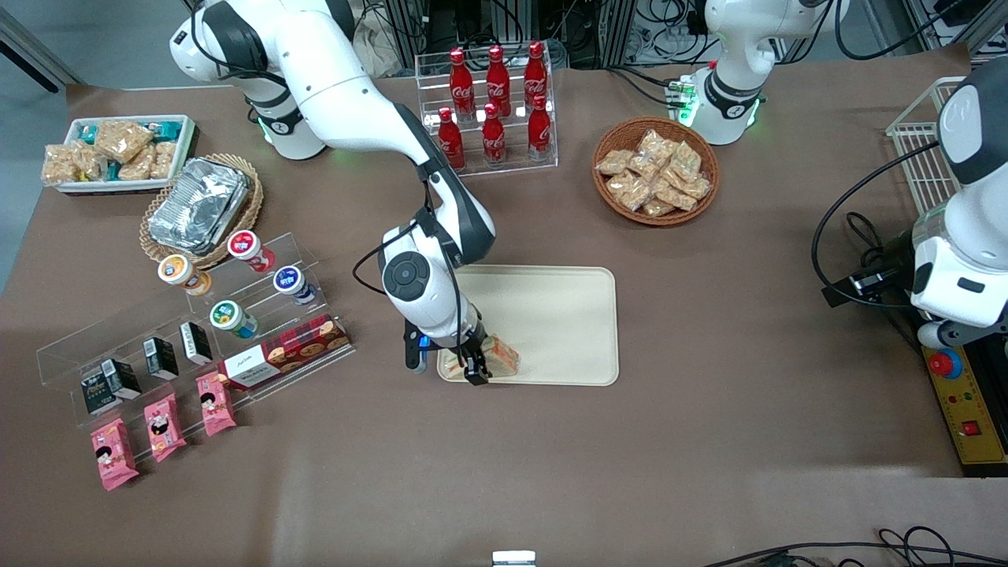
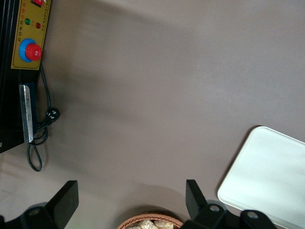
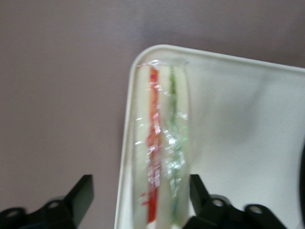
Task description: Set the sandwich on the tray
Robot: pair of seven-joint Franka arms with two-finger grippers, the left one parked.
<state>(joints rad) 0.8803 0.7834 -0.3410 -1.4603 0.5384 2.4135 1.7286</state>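
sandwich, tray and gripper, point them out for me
sandwich (image 3: 162, 143), right wrist view, filling edge.
tray (image 1: 551, 315), front view, bare floor.
gripper (image 1: 472, 370), front view, between its fingers, at the sandwich.

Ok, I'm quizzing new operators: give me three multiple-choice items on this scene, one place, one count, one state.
1. Where is the clear-wrapped triangular sandwich? A in a wicker basket; B in a corner of the cream rectangular tray; C on the bare tablecloth.
2. How many red cola bottles stand in the clear rack? A four; B six; C eight.
3. The right gripper at the sandwich is: A open; B shut on it; C holding a bottle.
Answers: B, it sits inside the rim; B, two rows of three; A, wrist view shows a gap beside it.
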